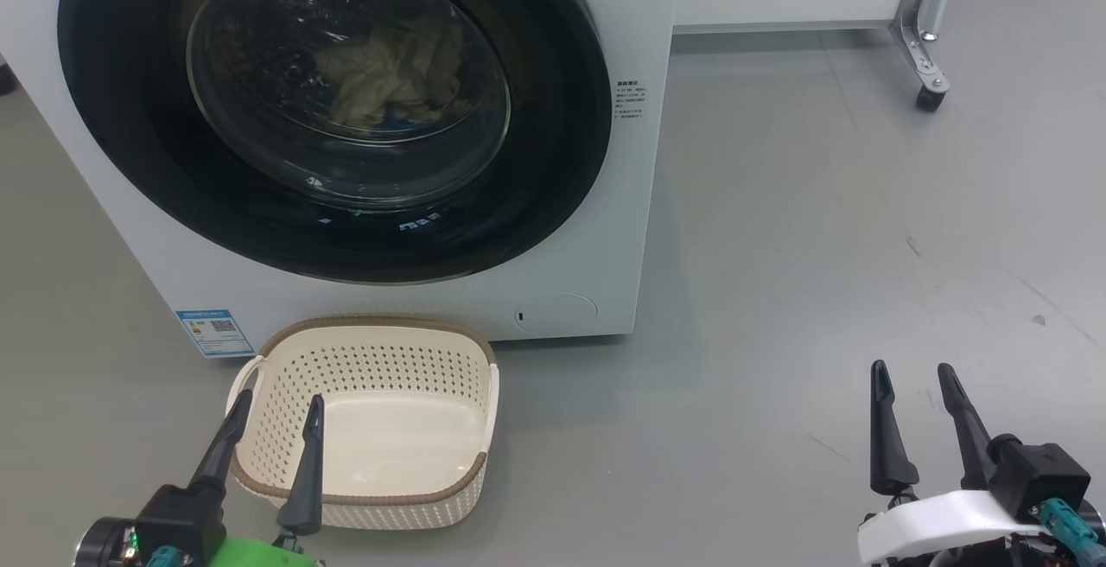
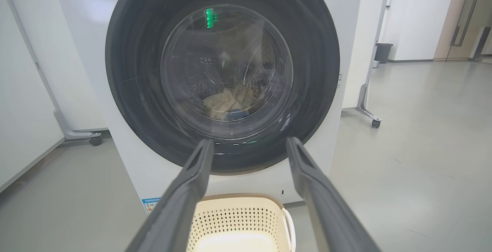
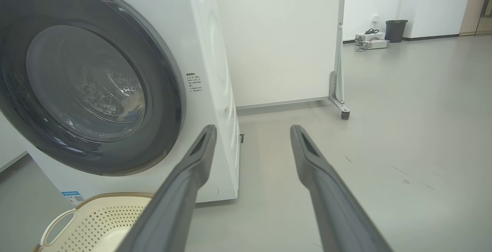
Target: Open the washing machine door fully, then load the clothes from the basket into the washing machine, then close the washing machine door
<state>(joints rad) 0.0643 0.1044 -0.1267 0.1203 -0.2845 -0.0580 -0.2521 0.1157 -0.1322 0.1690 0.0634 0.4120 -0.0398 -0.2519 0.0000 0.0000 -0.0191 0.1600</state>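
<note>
The white washing machine (image 1: 635, 22) stands ahead with its round black-ringed door (image 1: 138, 143) shut flat against the front. Through the glass I see the pale cream clothes (image 1: 389, 74) lying inside the drum, with a bit of blue beneath; they show again as clothes (image 2: 230, 100) in the left wrist view. The cream basket (image 1: 484, 394) sits on the floor before the machine, with nothing in it. My left gripper (image 1: 281, 407) hangs open over the basket's near left rim. My right gripper (image 1: 914, 377) is open over bare floor, well right of the machine.
A white partition on castor feet (image 1: 929, 74) stands behind and to the right of the machine. Grey floor (image 1: 821, 247) spreads to the right. In the right wrist view a dark bin (image 3: 396, 30) and white boxes (image 3: 371, 40) sit far back by the wall.
</note>
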